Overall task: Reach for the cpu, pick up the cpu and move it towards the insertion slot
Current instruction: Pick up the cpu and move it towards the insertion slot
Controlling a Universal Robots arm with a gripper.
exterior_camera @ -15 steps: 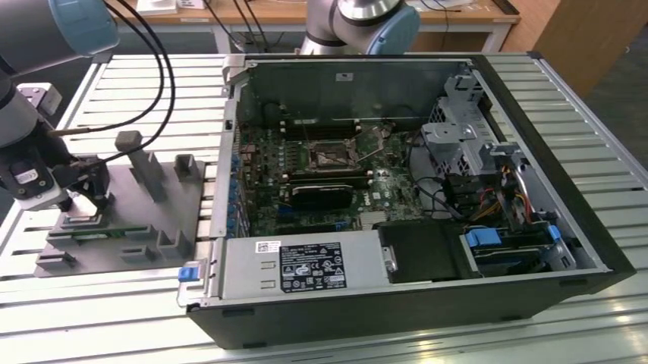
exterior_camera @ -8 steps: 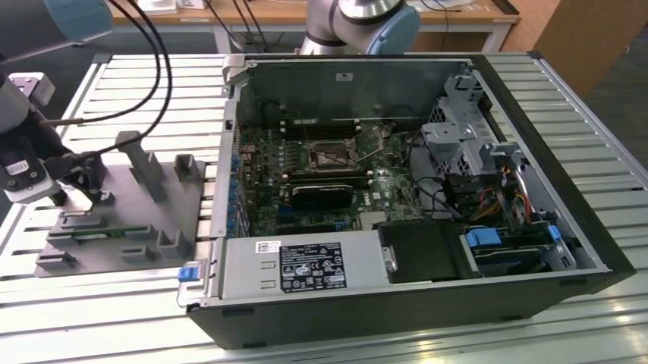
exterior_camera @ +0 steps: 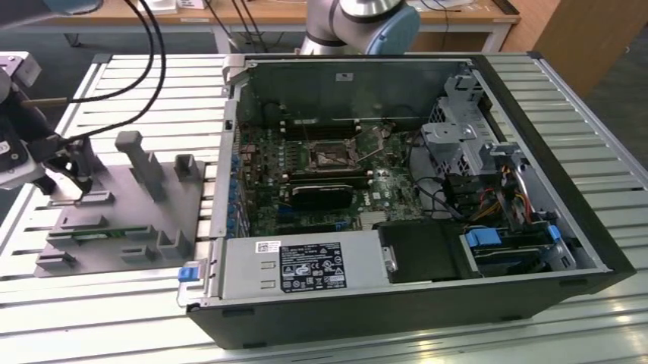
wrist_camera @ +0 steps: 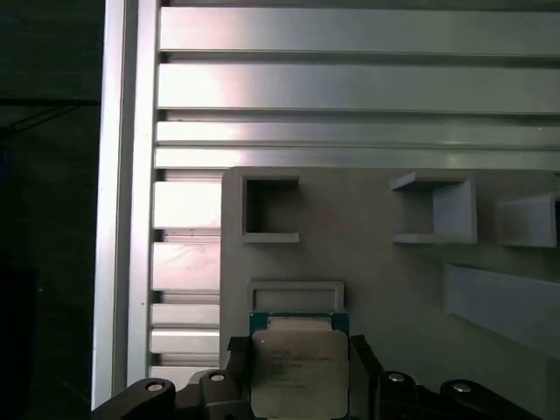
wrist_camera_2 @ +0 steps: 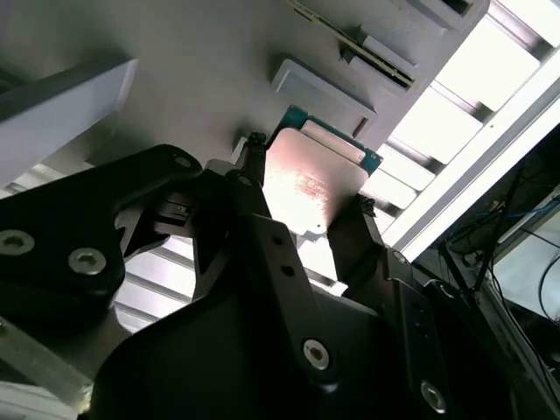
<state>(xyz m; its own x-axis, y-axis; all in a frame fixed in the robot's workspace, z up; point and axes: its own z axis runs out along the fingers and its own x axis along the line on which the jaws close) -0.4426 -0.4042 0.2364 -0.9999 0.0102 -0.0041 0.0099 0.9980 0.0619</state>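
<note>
- The pincer (wrist_camera_2: 308, 179) is one black metal claw with two flat, bolted fingers (wrist_camera_2: 254, 206). The fingers are clamped on opposite edges of the cpu (wrist_camera_2: 315, 188).
- The cpu (wrist_camera: 297, 372) is a single thin square chip. It has a smooth silvery lid with clipped corners, seated on a blue-green board that shows as a narrow rim. In the second wrist view the lid catches a bright glare.
- In the exterior view the pincer (exterior_camera: 69, 173) hangs over the end of the grey fixture plate (exterior_camera: 111, 212) towards the exterior view's left. Two black cables (exterior_camera: 152, 68) loop down to it.
- The fixture plate (wrist_camera: 367, 289) is matte grey plastic. In the first wrist view it carries two open-sided square frames (wrist_camera: 269, 208) and one low rectangular frame (wrist_camera: 296, 293). The rectangular frame sits just beyond the chip.
- One narrow green memory stick (exterior_camera: 96, 234) lies in a slot of that plate.
- The table (exterior_camera: 102, 326) is made of ribbed aluminium slats with a bright, brushed look.
- One black computer case (exterior_camera: 405, 322) lies open on the table beside the plate, with a dark green motherboard (exterior_camera: 395, 182) showing inside.
- The insertion slot (exterior_camera: 329, 154) is one small square socket with a shiny metal frame and a dark centre. It sits on the motherboard, well apart from the pincer and the cpu.
- A larger black rectangular block (exterior_camera: 322, 193) lies just below the socket in the exterior view.
</note>
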